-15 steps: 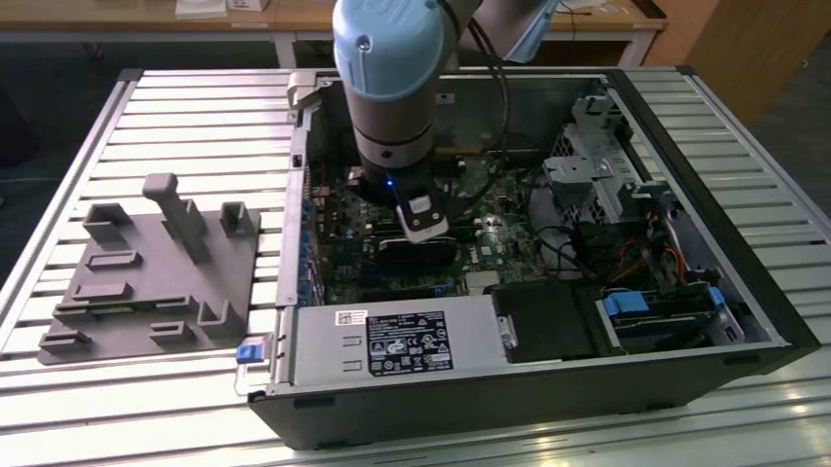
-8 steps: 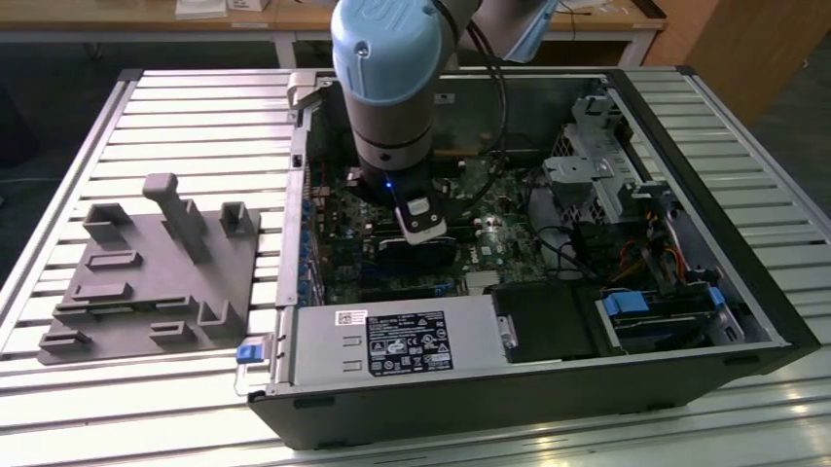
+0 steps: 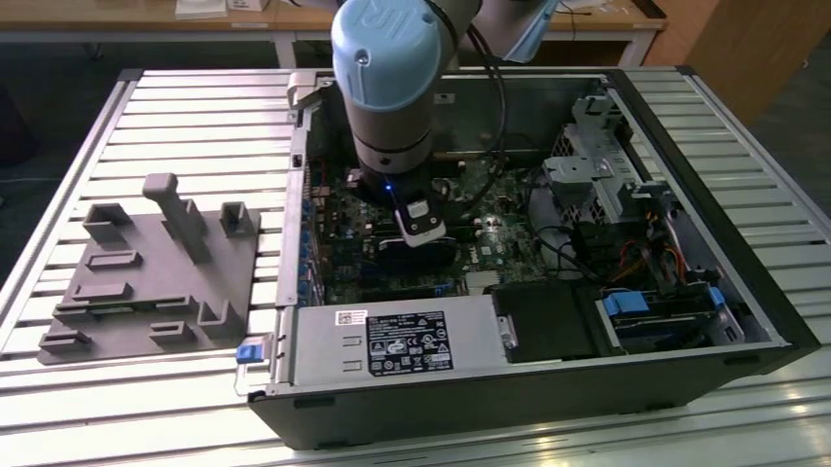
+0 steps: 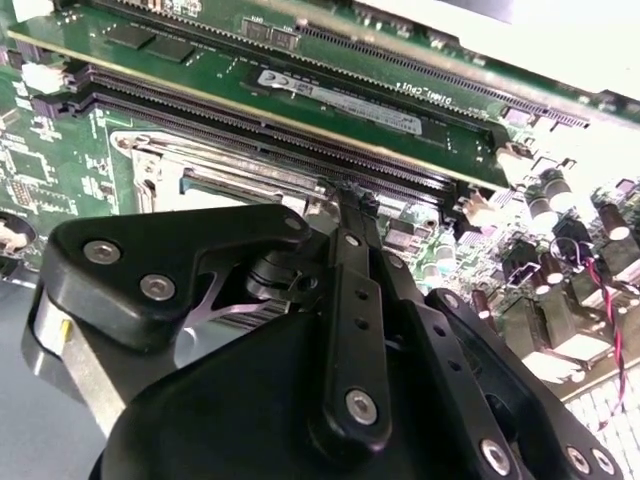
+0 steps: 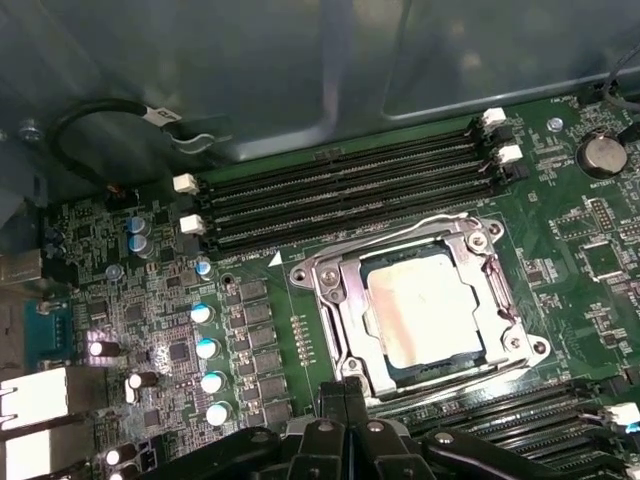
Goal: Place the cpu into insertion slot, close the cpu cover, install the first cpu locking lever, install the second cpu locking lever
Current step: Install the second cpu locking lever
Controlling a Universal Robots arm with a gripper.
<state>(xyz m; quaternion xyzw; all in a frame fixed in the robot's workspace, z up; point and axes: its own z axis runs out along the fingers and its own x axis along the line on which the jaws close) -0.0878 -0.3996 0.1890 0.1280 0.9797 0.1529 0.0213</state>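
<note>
In the first wrist view the cpu [image 5: 425, 300], a square chip with a dull metal top, lies flat in the insertion slot [image 5: 312, 272] on the green board. The silvery cpu cover [image 5: 345, 315] lies down around it as a frame, with thin wire levers along its sides. My gripper [image 5: 345, 388] has its dark fingers together at the socket's near edge, with nothing seen between them. In the second wrist view the gripper [image 4: 352, 195] tip sits by the corner of the socket frame [image 4: 215, 170]. In the exterior view the gripper [image 3: 418, 233] reaches down inside the open computer case.
Long black memory slots [image 5: 340, 195] run beside the socket, and upright capacitors [image 5: 205, 345] stand close by. A coin battery [image 5: 603, 153] sits on the board. The power supply [image 3: 389, 341] and drive cage [image 3: 604, 175] crowd the case. A grey fixture plate [image 3: 150, 272] lies at the exterior view's left.
</note>
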